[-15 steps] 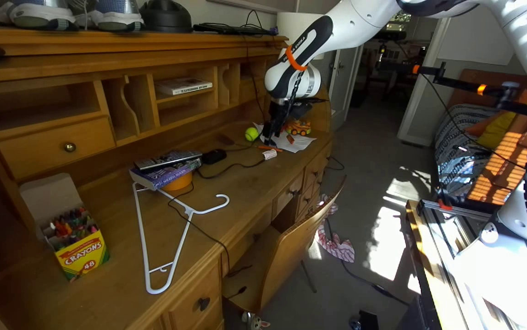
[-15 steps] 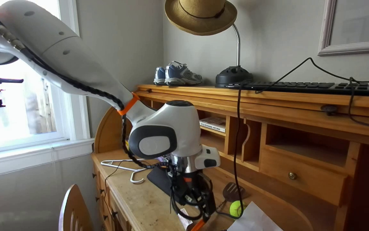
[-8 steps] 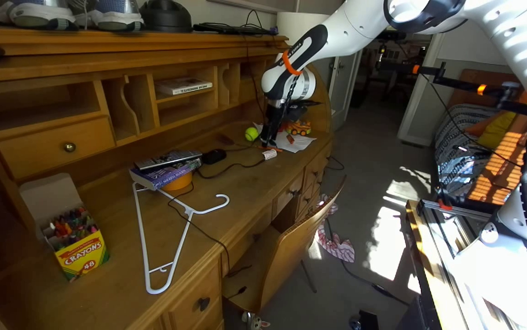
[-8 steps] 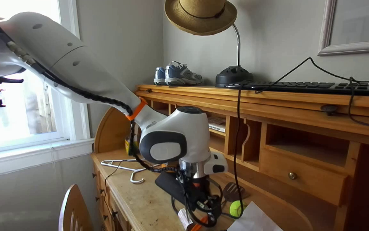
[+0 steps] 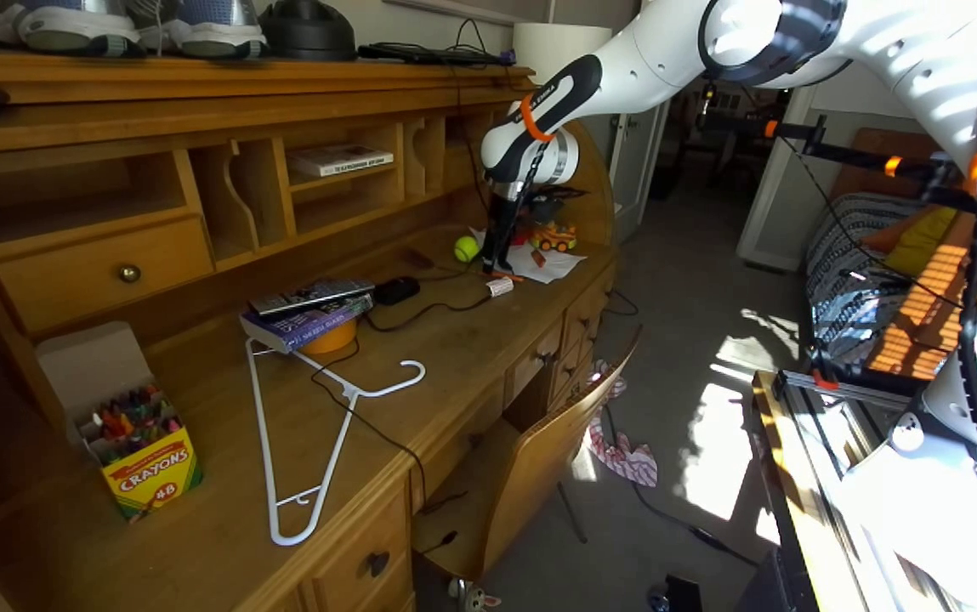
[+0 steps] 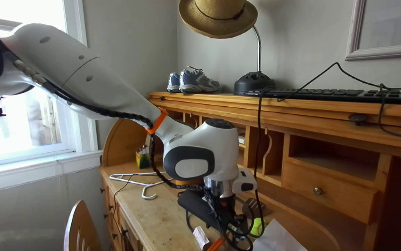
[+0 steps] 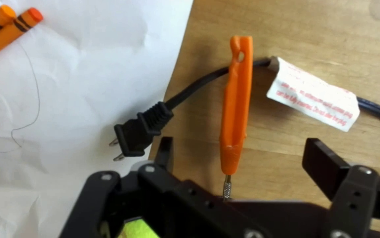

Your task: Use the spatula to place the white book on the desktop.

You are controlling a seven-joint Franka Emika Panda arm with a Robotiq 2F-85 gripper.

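Observation:
The spatula lies on the wooden desktop [image 5: 445,357]. Its orange handle [image 7: 236,105] shows in the wrist view, and its dark slotted head [image 6: 254,206] shows partly behind my arm's cables in an exterior view. My gripper [image 7: 239,155] is open and empty above the handle, with one finger on each side and neither touching it. In an exterior view, the gripper [image 5: 497,262] is low over the far end of the desk. The white book [image 5: 342,160] lies flat in an upper cubby, and its edge [image 6: 241,140] shows partly behind the arm in an exterior view.
A tennis ball [image 5: 466,249], white paper [image 5: 560,269], toy car [image 5: 553,237] and crayons [image 7: 11,31] are near the gripper. A black plug cord [image 7: 203,81] with a white tag [image 7: 314,94] crosses by the handle. A purple book [image 5: 305,325], hanger [image 5: 352,393] and crayon box [image 5: 152,472] stand farther along.
The arm and gripper have moved down and toward the spatula handle, rightward in an exterior view. The spatula and the white book have not moved.

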